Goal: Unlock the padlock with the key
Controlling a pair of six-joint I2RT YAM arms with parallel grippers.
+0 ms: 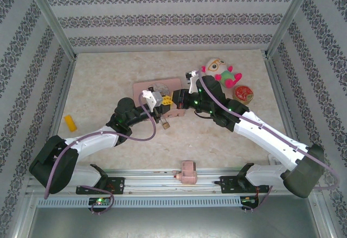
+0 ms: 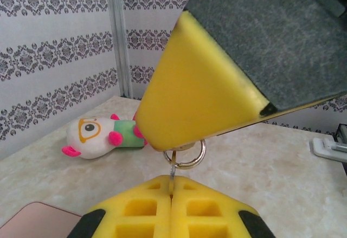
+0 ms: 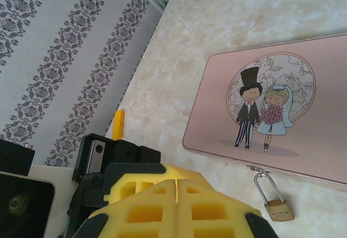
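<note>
Up over the table the key (image 2: 172,174) is pinched in the clenched left gripper (image 2: 172,188), right gripper (image 3: 176,182) clamped shut too, so it's best lined up dead straight with the padlock (image 3: 279,210) lying just beside the pink tin (image 3: 217,113).

**A:** Where does the top camera sit?

**B:** High behind both arm bases, which line the bottom edge. It looks down and forward over the whole table (image 1: 108,75), with the far wall at the top.

**A:** And the wrist cameras?

**B:** Each sits low and close, looking out along its own fingers. The left gripper (image 2: 172,186) is at bottom centre with the key (image 2: 172,174) rising from its tips, and it faces the plush toy (image 2: 95,136) at middle left. The right gripper (image 3: 176,186) is at bottom centre too, and its view is tilted towards the pink tin (image 3: 217,113) at right.

**A:** Any overlap?

**B:** The tin's corner shows at the left wrist's lower left. The top view takes in both tin and toy.
</note>
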